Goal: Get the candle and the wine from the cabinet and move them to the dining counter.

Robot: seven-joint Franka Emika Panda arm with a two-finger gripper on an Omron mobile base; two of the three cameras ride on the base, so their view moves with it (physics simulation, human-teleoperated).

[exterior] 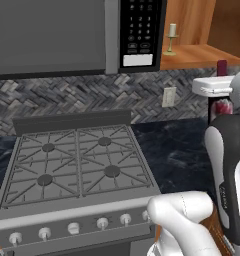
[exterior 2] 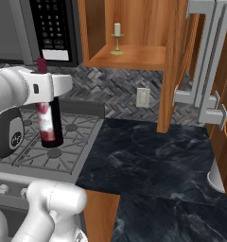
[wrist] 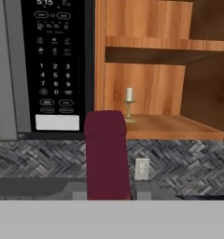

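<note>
Wine (exterior 2: 48, 124) is clamped upright in the gripper (exterior 2: 45, 90), out of the cabinet (exterior 2: 134, 33) and in front of the counter beside the stove; carrying it to the dining counter comes next. Candle (exterior 2: 117, 38) waits on the shelf.

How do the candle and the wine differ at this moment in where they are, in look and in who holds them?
The candle stands on the open cabinet shelf, untouched; the wine is out of the cabinet, held in the end effector in front of the counter beside the stove. The candle is pale cream on a thin brass holder; the wine is a dark bottle with a red-pink label and dark red top. Both stand upright.
</note>
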